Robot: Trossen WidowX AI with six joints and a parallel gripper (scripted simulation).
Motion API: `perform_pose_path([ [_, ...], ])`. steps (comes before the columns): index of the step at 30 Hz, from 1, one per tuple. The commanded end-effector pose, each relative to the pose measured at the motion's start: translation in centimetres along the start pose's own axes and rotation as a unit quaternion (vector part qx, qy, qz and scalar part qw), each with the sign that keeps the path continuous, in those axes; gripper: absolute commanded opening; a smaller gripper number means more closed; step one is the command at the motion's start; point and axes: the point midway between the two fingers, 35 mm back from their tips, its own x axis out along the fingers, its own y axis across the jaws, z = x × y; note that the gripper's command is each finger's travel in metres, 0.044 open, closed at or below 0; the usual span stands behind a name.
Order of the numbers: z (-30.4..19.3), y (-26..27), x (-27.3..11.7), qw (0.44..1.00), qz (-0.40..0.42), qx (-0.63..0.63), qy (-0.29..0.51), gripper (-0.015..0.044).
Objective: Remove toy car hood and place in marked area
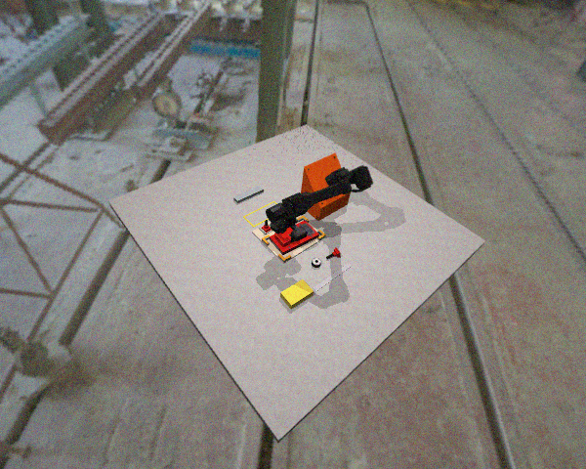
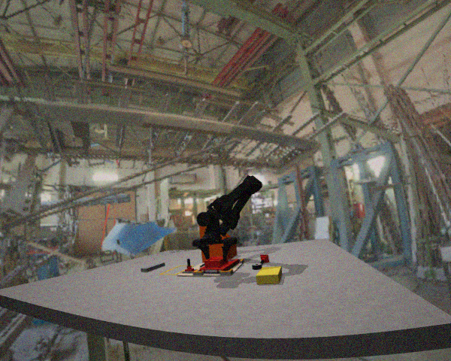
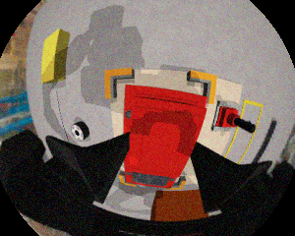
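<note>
Hood [image 3: 163,139] of the toy car: on the car over the surface [image 1: 283,353] [image 2: 225,310] [image 3: 187,44], clasped between the fingers of my hand [image 1: 289,233] [image 2: 217,254] [image 3: 161,140]. Left to right in the top view: the yellow marked outline [image 1: 253,223] [image 2: 166,273] [image 3: 254,102], unfilled; then car and hand. Grasp made; lifting, placing and release remain.

toy car [image 1: 294,244] [image 2: 220,267] [image 3: 163,113]: red, with a dark grey band across one end. gripper [image 1: 282,221] [image 2: 217,244] [image 3: 161,140]: plain black. base plate [image 1: 260,234] [image 2: 185,274] [image 3: 229,91]: pale cream, its corner brackets [image 1: 284,258] [image 3: 209,81] orange-yellow and dark grey. marked area [image 1: 250,223] [image 2: 166,274] [image 3: 253,103]: yellow outline. block [image 1: 296,293] [image 2: 268,275] [image 3: 53,56]: yellow. wheel [image 1: 315,262] [image 2: 256,266] [image 3: 80,131]: black, with a white face and dark centre. wedge-shaped block [image 1: 328,201] [image 2: 219,250] [image 3: 177,206]: orange. tabletop [image 1: 293,353] [image 2: 225,310] [image 3: 187,34]: pale grey, finely speckled.
</note>
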Motion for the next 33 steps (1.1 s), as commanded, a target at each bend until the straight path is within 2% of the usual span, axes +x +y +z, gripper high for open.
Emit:
perform_pose_path([
  [1, 0.2, 0.1, -0.4, 1.0, 0.0, -0.003, -0.002, 0.0],
  [33, 0.2, 0.0, -3.0, 1.0, -0.001, -0.003, -0.002, 0.0],
])
